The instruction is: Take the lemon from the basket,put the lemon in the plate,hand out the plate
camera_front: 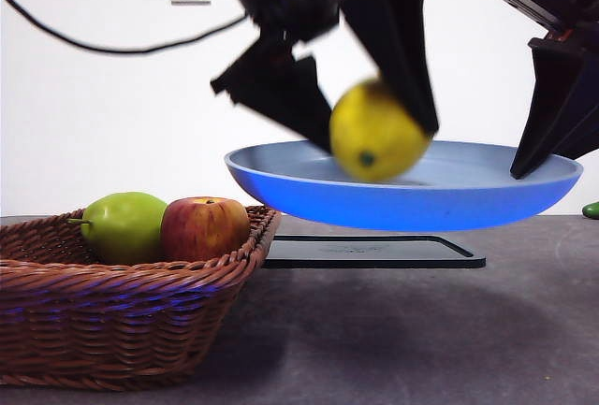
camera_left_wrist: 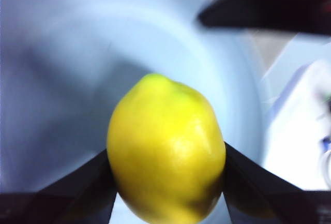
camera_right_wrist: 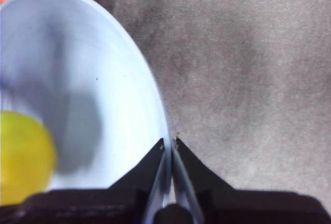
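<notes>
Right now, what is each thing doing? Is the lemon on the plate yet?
lemon: gripped, over the plate, not let go yet.
plate: lifted off the table, held by its rim.
left gripper: shut on the lemon.
right gripper: shut on the plate's rim.
basket: on the table, holding a pear and an apple.
black tray: flat on the table, under the plate.

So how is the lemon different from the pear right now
The lemon is bright yellow; the pear is green. The lemon is held in the air between the left gripper fingers, over the blue plate; the pear lies in the wicker basket beside the apple. The lemon looks blurred in the front view; the pear looks sharp. Both are smooth, rounded fruits of similar size.
</notes>
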`<state>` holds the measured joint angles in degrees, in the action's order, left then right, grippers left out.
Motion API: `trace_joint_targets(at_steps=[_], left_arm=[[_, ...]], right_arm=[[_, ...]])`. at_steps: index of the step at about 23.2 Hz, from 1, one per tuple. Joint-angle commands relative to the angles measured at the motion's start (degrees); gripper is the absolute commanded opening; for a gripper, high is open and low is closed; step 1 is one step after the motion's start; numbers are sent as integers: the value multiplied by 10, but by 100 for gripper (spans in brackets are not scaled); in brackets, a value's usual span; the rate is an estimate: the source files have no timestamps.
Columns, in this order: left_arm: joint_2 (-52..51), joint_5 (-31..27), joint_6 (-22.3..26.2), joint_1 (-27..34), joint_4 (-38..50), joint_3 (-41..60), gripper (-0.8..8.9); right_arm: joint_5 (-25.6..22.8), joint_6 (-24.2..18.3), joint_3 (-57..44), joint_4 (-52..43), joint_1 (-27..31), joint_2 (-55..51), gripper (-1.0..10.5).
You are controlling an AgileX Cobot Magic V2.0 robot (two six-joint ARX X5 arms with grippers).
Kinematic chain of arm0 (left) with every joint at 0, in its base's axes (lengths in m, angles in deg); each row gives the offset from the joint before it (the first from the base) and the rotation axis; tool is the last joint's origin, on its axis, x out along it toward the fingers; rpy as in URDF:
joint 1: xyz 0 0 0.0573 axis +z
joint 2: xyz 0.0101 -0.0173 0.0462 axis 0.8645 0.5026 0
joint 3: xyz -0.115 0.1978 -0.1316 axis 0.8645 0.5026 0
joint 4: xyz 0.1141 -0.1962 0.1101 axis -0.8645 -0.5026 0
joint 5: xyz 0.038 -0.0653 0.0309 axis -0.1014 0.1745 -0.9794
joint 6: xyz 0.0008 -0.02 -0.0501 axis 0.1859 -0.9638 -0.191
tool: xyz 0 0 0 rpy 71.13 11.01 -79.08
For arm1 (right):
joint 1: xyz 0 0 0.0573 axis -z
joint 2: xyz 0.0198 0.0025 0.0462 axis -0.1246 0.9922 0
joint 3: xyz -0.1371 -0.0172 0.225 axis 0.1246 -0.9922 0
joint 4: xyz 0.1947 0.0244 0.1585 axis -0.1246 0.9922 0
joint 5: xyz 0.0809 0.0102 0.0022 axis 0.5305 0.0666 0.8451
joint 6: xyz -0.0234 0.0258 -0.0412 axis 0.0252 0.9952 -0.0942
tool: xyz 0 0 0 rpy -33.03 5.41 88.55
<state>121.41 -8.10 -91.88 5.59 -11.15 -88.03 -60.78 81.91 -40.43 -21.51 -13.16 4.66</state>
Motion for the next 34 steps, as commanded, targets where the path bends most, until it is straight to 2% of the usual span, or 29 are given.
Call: trace_joint_targets(at_steps=[1, 7, 11, 17, 21, 27, 29, 34], left_arm=[[11, -2, 10, -10, 3, -8, 245], [11, 0, 11, -10, 6, -8, 410], [10, 3, 11, -10, -1, -17, 416], [-1, 2, 29, -10, -71, -109, 414], [-35, 2, 35, -11, -100, -126, 414], [-73, 2, 35, -23, -158, -126, 413], [-75, 1, 37, -26, -167, -126, 413], [-76, 0, 37, -35, -168, -126, 413]], right_arm=[[3, 6, 12, -7, -4, 3, 3], [3, 6, 12, -4, -4, 3, 3], [2, 6, 12, -3, -4, 3, 3], [1, 11, 23, -7, 26, 26, 3], [1, -2, 91, -7, 67, 97, 3], [21, -14, 256, -7, 120, 273, 3], [36, -14, 293, -7, 132, 313, 3], [35, -12, 382, -7, 147, 411, 3]])
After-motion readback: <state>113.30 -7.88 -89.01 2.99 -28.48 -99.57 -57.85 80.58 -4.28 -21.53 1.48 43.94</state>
